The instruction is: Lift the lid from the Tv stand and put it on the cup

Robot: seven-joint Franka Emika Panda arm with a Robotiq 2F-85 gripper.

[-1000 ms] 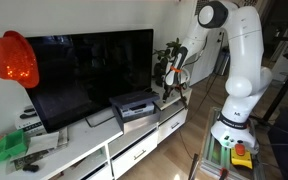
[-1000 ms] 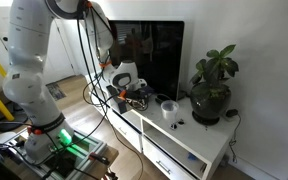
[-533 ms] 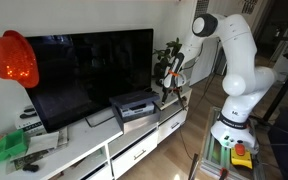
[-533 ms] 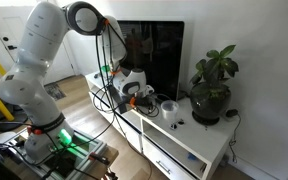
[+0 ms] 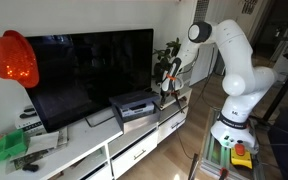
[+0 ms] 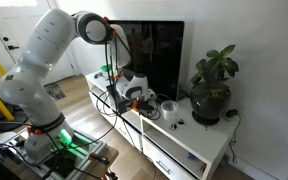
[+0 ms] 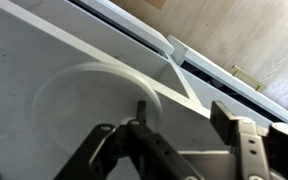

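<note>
The pincer [image 7: 179, 118] hangs low over the white Tv stand [image 7: 24, 60]. Its 2 fingers are spread wide, with nothing gripped between them. The round white cup stands on the stand top just ahead of the pincer, its near edge reaching under 1 fingertip. In an exterior view the white cup [image 6: 169, 109] stands just beyond the pincer, toward the potted plant [image 6: 212, 88].

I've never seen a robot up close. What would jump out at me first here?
The big white robot arm bends over one end of the long white Tv stand, beside a wide black television. A bright orange-red rounded object stands out near the stand's far end. A leafy potted plant sits at the end near the arm.
</note>
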